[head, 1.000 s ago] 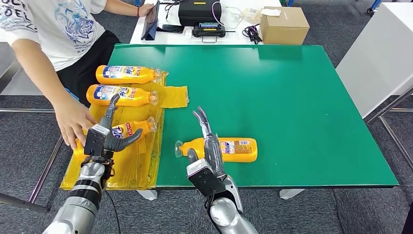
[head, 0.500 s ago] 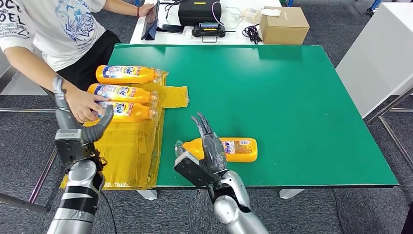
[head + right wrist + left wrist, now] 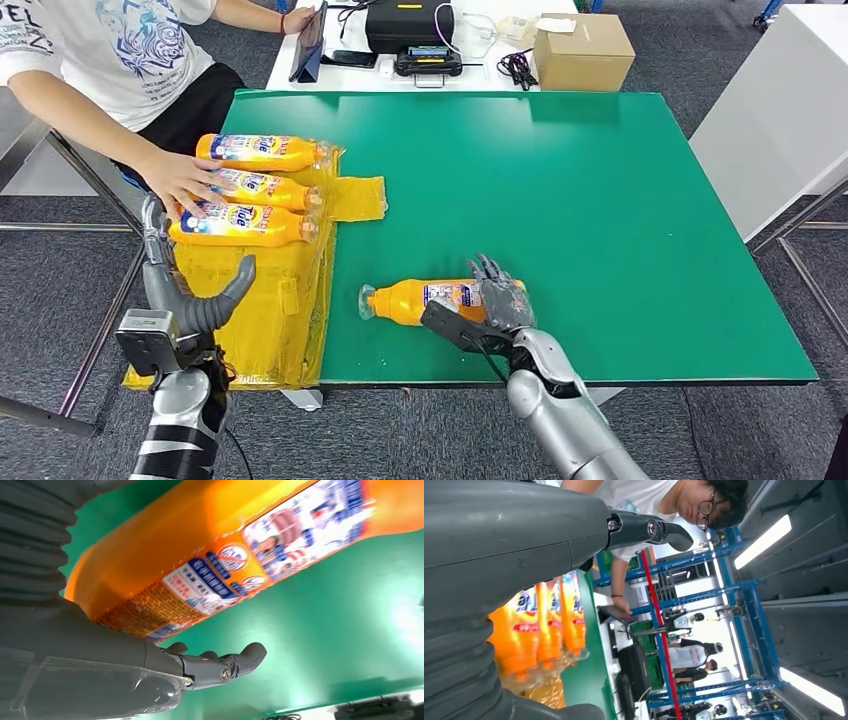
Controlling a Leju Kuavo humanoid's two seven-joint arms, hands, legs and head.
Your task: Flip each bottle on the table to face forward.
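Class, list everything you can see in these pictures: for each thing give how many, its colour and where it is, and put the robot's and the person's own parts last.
Bottles on sheet: three, orange, lying side by side at the table's left.
Lone bottle: one, orange, lying on the bare table near the front edge.
Plastic sheet: one, yellow, over the table's left edge.
Table: one, green.
Cardboard box: one, brown, on the white surface behind.
Black case: one, beside the box.
Person's hand: one, resting on the sheet bottles.
Left hand: grey, raised over the sheet, holding nothing.
Right hand: grey, against the lone bottle's base end.
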